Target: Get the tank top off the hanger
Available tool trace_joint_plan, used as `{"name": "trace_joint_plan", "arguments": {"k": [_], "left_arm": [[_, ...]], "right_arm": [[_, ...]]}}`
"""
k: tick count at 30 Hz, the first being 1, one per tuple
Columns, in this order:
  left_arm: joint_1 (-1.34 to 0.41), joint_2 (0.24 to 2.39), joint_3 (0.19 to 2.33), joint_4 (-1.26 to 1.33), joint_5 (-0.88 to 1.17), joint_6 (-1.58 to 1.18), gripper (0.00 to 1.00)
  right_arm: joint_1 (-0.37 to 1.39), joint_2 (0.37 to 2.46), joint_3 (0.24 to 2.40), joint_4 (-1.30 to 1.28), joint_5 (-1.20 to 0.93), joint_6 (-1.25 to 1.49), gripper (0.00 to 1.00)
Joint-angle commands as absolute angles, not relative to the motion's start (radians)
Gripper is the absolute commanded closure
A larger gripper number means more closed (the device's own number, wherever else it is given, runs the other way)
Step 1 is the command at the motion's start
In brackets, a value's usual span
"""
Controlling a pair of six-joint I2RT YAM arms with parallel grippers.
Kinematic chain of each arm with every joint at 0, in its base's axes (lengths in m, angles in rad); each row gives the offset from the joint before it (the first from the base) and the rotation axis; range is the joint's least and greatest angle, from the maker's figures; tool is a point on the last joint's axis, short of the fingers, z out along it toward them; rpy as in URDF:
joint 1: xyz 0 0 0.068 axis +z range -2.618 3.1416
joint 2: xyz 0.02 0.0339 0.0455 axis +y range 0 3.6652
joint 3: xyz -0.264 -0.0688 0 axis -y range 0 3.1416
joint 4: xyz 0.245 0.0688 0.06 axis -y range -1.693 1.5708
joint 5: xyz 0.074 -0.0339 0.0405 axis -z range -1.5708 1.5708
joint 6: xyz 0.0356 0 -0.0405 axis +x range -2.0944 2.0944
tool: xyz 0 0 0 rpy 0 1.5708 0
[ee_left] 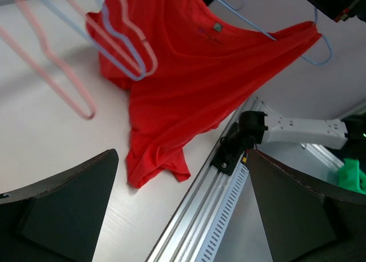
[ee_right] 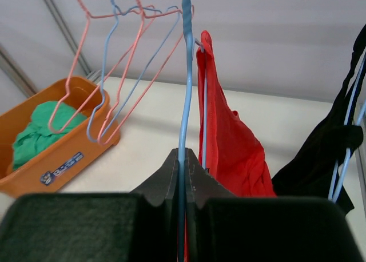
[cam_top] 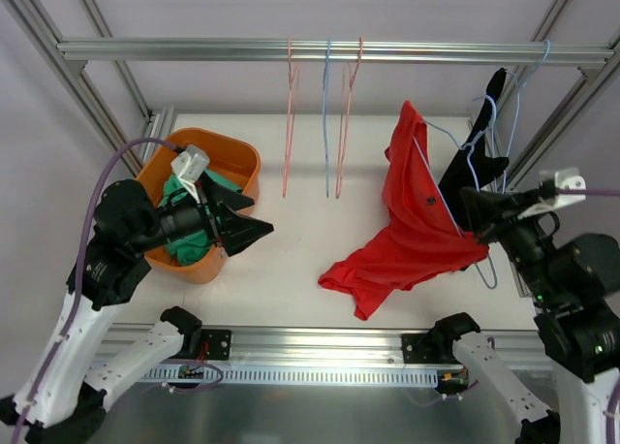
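The red tank top (cam_top: pixel 412 231) hangs on a light-blue wire hanger (cam_top: pixel 463 187); its upper part is still on the hanger and its lower part lies spread on the white table. It also shows in the left wrist view (ee_left: pixel 189 73) and the right wrist view (ee_right: pixel 226 136). My right gripper (ee_right: pixel 185 159) is shut on the blue hanger (ee_right: pixel 184 102), holding it tilted at the right (cam_top: pixel 475 216). My left gripper (cam_top: pixel 254 229) is open and empty, left of the tank top and apart from it, next to the bin.
An orange bin (cam_top: pixel 242 163) with green cloth (cam_top: pixel 189 236) stands at the left. Three empty hangers, two pink (cam_top: pixel 290 124) and one blue (cam_top: pixel 326 124), hang from the top rail (cam_top: pixel 291 50). A black garment (cam_top: pixel 477 148) hangs at the right.
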State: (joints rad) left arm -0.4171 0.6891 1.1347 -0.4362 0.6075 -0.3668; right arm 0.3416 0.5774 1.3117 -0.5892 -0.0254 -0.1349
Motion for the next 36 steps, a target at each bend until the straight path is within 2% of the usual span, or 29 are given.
{"name": "trace_joint_plan", "arguments": {"k": [1,2,4,7,13,25,28,29,31,32,35,36], "left_arm": [[-0.636,0.805,1.283,-0.304,0.402,-0.290,0.01],[-0.767,0.842,1.314,-0.304,0.350,-0.260,0.01],[-0.888,0.966,1.419,-0.304,0.177,-0.165,0.01],[-1.029,1.132,1.560,-0.269,0.048,-0.056,0.02],[-1.046,1.408,1.782,-0.210,0.106,-0.026,0.01],[-1.048,1.563,1.804,-0.109,0.136,-0.057,0.12],[-1.048,1.577,1.809,-0.084,0.134,-0.063,0.21],[-1.048,1.581,1.809,-0.081,0.130,-0.064,0.31],[-1.048,1.588,1.809,-0.077,0.123,-0.066,0.43],[-1.048,1.592,1.807,-0.074,0.121,-0.066,0.57],[-1.048,1.595,1.806,-0.071,0.117,-0.075,0.72],[-1.048,1.595,1.805,-0.069,0.117,-0.075,0.86]], "right_arm": [[0.334,0.503,1.357,-0.664,-0.100,-0.109,1.00],[0.336,0.497,1.399,-0.702,-0.129,-0.112,1.00],[0.336,0.488,1.443,-0.799,-0.178,-0.106,1.00],[0.336,0.486,1.528,-0.896,-0.221,-0.087,1.00],[0.336,0.494,1.669,-0.991,-0.235,-0.087,1.00],[0.337,0.506,1.753,-0.997,-0.281,-0.064,1.00],[0.337,0.508,1.752,-0.996,-0.288,-0.063,1.00],[0.336,0.506,1.752,-0.996,-0.291,-0.061,1.00],[0.337,0.502,1.752,-0.992,-0.291,-0.058,1.00],[0.336,0.500,1.753,-0.991,-0.290,-0.058,1.00],[0.337,0.500,1.755,-0.989,-0.279,-0.060,1.00],[0.337,0.499,1.753,-0.991,-0.279,-0.061,1.00]]}}
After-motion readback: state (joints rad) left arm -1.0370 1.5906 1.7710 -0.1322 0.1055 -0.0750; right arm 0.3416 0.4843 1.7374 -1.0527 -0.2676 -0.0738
